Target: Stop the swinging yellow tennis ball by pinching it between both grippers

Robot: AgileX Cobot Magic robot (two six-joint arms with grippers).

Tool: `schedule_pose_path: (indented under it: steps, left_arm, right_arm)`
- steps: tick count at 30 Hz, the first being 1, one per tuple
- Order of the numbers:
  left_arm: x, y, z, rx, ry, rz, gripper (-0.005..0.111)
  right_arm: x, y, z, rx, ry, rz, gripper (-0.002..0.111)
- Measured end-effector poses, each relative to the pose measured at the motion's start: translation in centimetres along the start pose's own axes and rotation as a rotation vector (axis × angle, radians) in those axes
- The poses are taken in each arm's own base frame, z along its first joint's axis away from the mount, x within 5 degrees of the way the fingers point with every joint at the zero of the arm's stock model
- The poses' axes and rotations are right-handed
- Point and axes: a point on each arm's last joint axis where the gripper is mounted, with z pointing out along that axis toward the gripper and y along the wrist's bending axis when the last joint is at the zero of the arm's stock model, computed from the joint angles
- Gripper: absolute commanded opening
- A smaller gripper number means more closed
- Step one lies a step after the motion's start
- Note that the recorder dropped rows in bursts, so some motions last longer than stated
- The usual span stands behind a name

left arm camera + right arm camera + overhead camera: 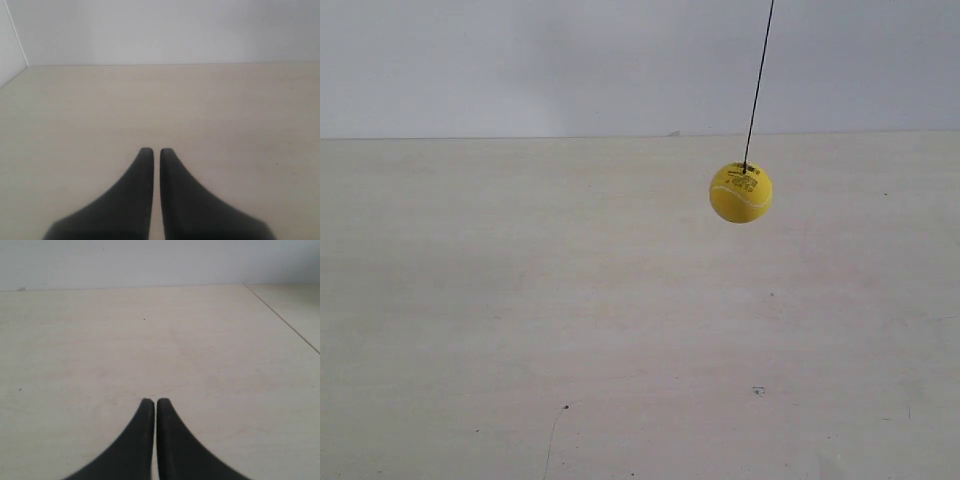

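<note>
The yellow tennis ball (pixel 741 192) hangs on a thin dark string (pixel 758 85) above the pale table, right of centre in the exterior view; the string slants up to the right. Neither arm appears in that view. In the left wrist view, my left gripper (pixel 156 151) is shut, its black pointed jaws nearly touching with nothing between them, over bare table. My right gripper (pixel 154 401) is shut the same way in the right wrist view, holding nothing. The ball shows in neither wrist view.
The pale wooden table (pixel 570 320) runs back to a white wall (pixel 520 60). A side wall corner (pixel 17 45) shows in the left wrist view. A table seam (pixel 285 320) crosses the right wrist view.
</note>
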Motion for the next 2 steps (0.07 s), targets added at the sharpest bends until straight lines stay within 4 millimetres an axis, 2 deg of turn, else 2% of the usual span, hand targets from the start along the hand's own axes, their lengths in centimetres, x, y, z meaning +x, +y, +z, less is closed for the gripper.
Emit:
schedule_pose_path:
  steps: [2]
  left_arm:
    - [0.00,0.00,0.00,0.000,0.000,0.000,0.005]
  right_arm:
    - [0.00,0.00,0.00,0.000,0.000,0.000,0.000]
